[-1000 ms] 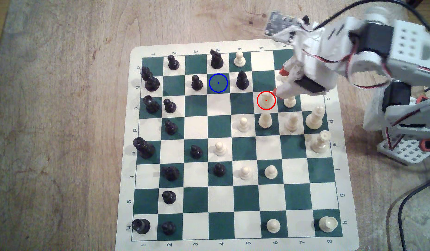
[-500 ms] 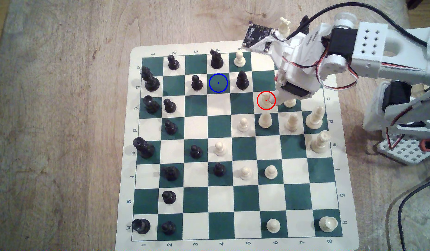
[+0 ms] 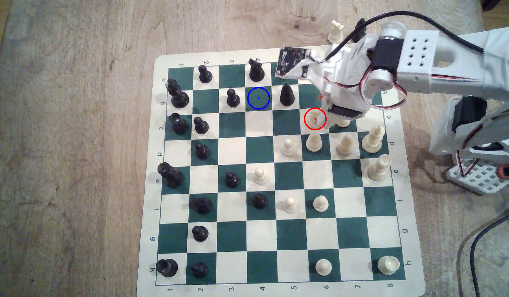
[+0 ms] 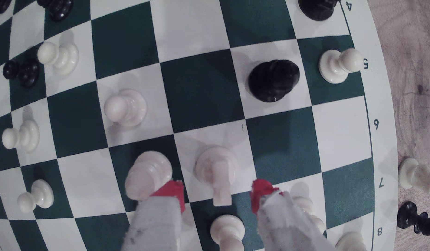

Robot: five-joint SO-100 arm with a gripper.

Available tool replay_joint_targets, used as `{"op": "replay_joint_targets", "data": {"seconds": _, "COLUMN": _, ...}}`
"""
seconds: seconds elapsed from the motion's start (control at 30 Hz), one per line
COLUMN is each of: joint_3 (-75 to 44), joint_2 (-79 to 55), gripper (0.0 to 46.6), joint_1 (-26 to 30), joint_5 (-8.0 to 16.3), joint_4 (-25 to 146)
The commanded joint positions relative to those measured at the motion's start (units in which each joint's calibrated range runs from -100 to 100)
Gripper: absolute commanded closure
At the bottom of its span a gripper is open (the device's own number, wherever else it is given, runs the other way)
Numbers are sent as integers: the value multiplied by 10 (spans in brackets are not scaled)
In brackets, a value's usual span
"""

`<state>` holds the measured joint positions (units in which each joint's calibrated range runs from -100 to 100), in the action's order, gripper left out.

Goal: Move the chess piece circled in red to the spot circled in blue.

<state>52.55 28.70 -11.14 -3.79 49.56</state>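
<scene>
The chess piece [image 4: 215, 166] stands upright on its red-ringed white square [image 3: 315, 119], a cream knight with a round base and a blocky notched head, and I judge it light, hard and rather slick, stiff enough to take a firm pinch but easy to tip if I catch it high on one side; the best hold looks to be across the body under the head, above the base. My tool [image 4: 217, 193] is spread apart around it, red fingertips [image 4: 174, 190] on either side and neither touching the piece as far as I can see, so nothing is grasped yet. A taller cream piece [image 4: 148, 175] stands just beside one fingertip, close enough that closing or lifting carelessly could knock it, and a cream pawn [image 4: 227, 229] sits just to the right of the knight in the exterior view. The spot [image 3: 258, 98], a dark green square ringed in blue, lies toward the exterior view's left, between a black pawn [image 3: 233, 98] and a taller black piece [image 3: 287, 95], so setting down there will want a straight descent. The board [image 3: 293, 234] lies flat on the wooden desk [image 3: 76, 142]
</scene>
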Motion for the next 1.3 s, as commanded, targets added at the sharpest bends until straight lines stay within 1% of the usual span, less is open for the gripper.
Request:
{"op": "replay_joint_targets", "data": {"seconds": 0.0, "joint_3": -4, "joint_2": -11, "gripper": 317, "joint_1": 7, "joint_5": -1, "joint_4": -22}}
{"op": "replay_joint_targets", "data": {"seconds": 0.1, "joint_3": -2, "joint_2": -33, "gripper": 333, "joint_1": 9, "joint_5": -1, "joint_4": -39}}
{"op": "replay_joint_targets", "data": {"seconds": 0.33, "joint_3": 0, "joint_2": -50, "gripper": 341, "joint_1": 5, "joint_5": -3, "joint_4": -75}}
{"op": "replay_joint_targets", "data": {"seconds": 0.43, "joint_3": 1, "joint_2": -59, "gripper": 361, "joint_1": 10, "joint_5": -3, "joint_4": -75}}
{"op": "replay_joint_targets", "data": {"seconds": 0.5, "joint_3": 4, "joint_2": -59, "gripper": 360, "joint_1": 12, "joint_5": -3, "joint_4": -75}}
{"op": "replay_joint_targets", "data": {"seconds": 0.6, "joint_3": 8, "joint_2": -57, "gripper": 345, "joint_1": 10, "joint_5": -3, "joint_4": -75}}
{"op": "replay_joint_targets", "data": {"seconds": 0.9, "joint_3": 8, "joint_2": -44, "gripper": 357, "joint_1": 10, "joint_5": 0, "joint_4": -68}}
{"op": "replay_joint_targets", "data": {"seconds": 0.97, "joint_3": 8, "joint_2": -42, "gripper": 373, "joint_1": 9, "joint_5": -1, "joint_4": -66}}
{"op": "replay_joint_targets", "data": {"seconds": 1.07, "joint_3": 8, "joint_2": -39, "gripper": 419, "joint_1": 11, "joint_5": -3, "joint_4": -62}}
{"op": "replay_joint_targets", "data": {"seconds": 1.27, "joint_3": 8, "joint_2": -31, "gripper": 449, "joint_1": 12, "joint_5": 0, "joint_4": -57}}
